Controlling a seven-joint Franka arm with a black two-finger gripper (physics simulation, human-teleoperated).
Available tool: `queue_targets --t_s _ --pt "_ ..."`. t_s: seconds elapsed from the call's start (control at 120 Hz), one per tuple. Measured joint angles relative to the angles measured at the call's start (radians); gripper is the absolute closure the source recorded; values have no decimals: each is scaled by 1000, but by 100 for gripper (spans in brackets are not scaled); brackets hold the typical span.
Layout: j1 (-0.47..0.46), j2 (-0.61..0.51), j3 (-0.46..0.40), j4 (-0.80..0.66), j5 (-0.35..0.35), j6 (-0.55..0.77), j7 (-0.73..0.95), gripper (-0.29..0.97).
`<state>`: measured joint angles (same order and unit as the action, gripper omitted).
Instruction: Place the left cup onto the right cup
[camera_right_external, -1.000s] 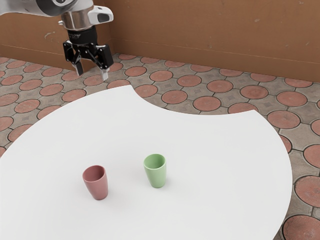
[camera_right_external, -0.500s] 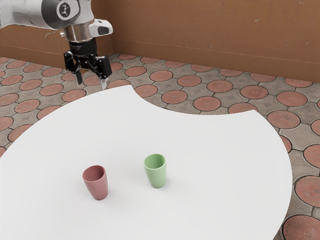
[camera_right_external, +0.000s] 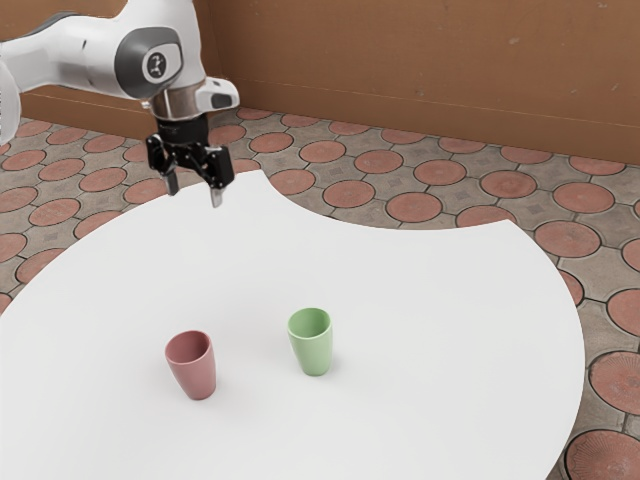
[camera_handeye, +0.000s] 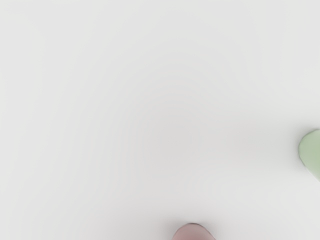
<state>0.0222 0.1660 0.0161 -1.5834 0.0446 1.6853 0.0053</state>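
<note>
Round terracotta floor tiles (camera_right_external: 440, 172) surround a smooth white table (camera_right_external: 430, 290). Over its far edge hangs the black gripper (camera_right_external: 192, 196), fingers spread wide, holding nothing. Nearer, a tapered pink cup (camera_right_external: 190, 364) stands upright, with a matching green cup (camera_right_external: 311, 341) near it.

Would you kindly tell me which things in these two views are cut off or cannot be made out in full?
Wrist view: the green cup is cut by the picture's edge, leaving part of its lower body.
Wrist view: the pink cup is cut by another edge, so its rim is unseen.
Exterior view: the white table runs past the lower and left edges.
Exterior view: the arm is cut at the left edge, so its base is unseen.
</note>
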Motion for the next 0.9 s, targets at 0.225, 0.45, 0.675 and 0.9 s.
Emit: queue_targets --t_s 0.225,0.45,0.675,0.9 --pt "7 15 2 -46 -5 55 -3 0" --pt "10 23 2 -68 -7 79 -67 0" --pt "19 40 21 -78 -8 87 -168 0" --pt "24 22 25 -151 -9 127 -266 0"
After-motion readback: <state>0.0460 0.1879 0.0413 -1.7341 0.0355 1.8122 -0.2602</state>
